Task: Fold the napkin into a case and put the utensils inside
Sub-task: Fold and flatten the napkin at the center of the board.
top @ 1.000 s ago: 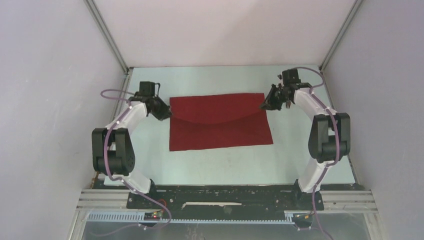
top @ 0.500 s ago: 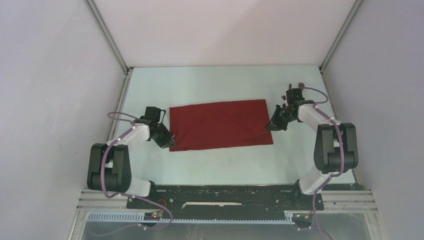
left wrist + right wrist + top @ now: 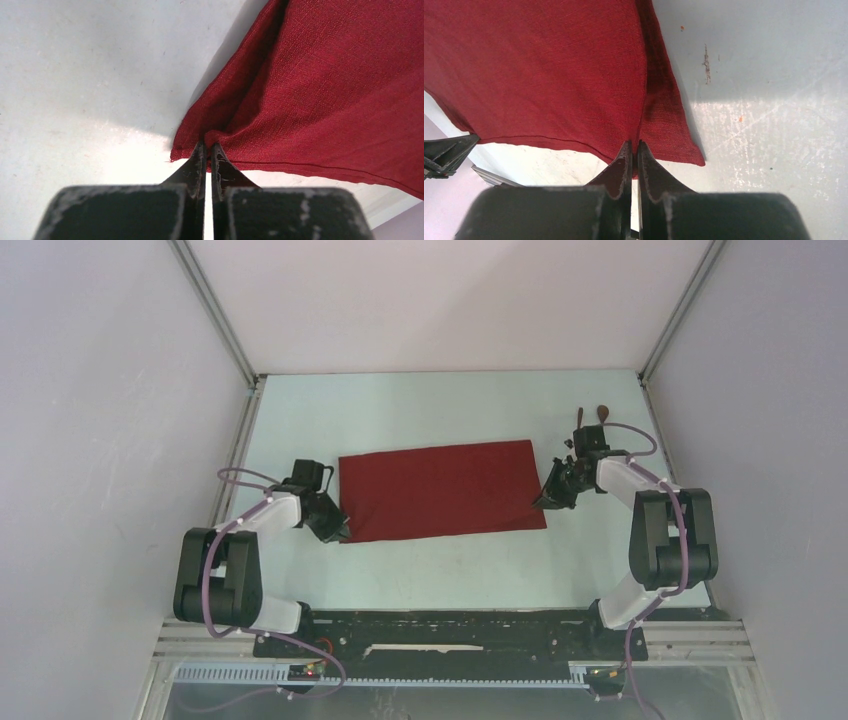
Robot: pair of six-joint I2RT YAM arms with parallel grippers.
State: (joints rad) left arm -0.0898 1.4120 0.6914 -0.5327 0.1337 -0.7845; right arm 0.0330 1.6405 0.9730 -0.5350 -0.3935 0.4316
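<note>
Clamping near-left corner of the napkin [image 3: 440, 490] w/ left gripper [image 3: 207, 150], jaws together on the doubled cloth. Pinching near-right corner the same way w/ right gripper [image 3: 634, 150]. Lying mid-table [image 3: 450, 570] as a flat, wide oblong, folded over once, approx. square to the bases. Waiting at far right of table: utensils [image 3: 592, 416], well apart from the cloth.

Risking, IMO: dragging the top layer off the bottom one if lifting or pulling before letting go. Also snagging fabric on release, skewing the fold and throwing off every later crease. Possibly nudging the utensils when swinging right gripper back.

Vs. 1 s ago: sitting nearer the bases now, both grippers at near corners instead of far ones. Sagging top flap gone, cloth reading shallower front-to-back. Utensils showing, no longer hidden.
</note>
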